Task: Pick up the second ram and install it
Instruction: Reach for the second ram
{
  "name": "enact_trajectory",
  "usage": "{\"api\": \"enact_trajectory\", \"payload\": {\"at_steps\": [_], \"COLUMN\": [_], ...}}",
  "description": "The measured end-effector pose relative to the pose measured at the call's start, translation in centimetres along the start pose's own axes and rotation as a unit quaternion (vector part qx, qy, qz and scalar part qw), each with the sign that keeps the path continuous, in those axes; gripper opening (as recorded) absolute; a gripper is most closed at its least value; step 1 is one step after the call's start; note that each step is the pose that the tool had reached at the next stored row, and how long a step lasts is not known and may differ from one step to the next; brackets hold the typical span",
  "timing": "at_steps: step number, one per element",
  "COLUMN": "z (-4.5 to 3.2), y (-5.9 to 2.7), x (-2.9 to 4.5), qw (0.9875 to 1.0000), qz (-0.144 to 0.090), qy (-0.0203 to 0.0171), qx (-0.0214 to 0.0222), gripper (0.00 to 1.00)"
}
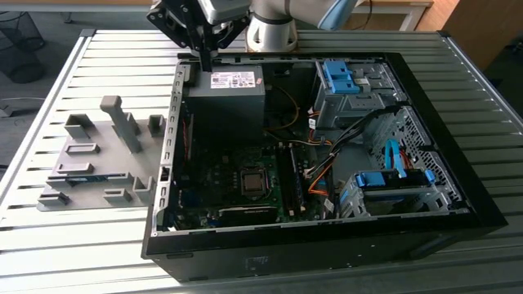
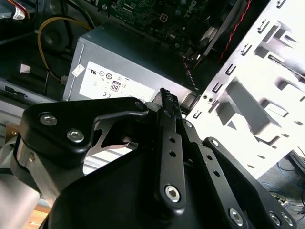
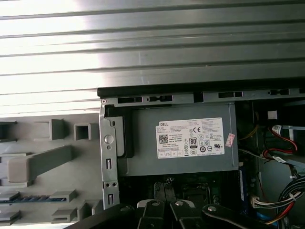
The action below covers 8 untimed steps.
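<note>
Jaws shut on nothing: hovering with gripper (image 1: 204,64) above power supply (image 1: 225,104), well apart from ram (image 1: 86,178) in holder (image 1: 98,139); likely needing lengthwise alignment, centred grip.

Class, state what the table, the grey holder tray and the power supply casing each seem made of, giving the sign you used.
Table: metal, perhaps aluminium; ribbed slats with a dull silvery sheen that catches light. Grey holder tray: probably plastic; matte, uniform grey, blocky moulded or printed shapes. Power supply casing: apparently sheet metal; smooth grey faces with crisp folded edges.
</note>
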<state>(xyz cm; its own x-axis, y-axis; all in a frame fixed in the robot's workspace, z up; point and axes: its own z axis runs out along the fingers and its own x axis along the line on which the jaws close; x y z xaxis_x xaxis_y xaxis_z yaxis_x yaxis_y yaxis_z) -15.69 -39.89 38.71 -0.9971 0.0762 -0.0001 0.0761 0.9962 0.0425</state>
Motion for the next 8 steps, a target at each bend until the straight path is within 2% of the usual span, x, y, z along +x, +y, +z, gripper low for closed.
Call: {"api": "enact_trajectory", "payload": {"at_steps": [8], "z": [0.04], "y": [-0.02], "x": [0.26], "qw": [1.0], "qz": [0.0], "qy": [0.001], "qx": [0.0001], "gripper": [0.11]}}
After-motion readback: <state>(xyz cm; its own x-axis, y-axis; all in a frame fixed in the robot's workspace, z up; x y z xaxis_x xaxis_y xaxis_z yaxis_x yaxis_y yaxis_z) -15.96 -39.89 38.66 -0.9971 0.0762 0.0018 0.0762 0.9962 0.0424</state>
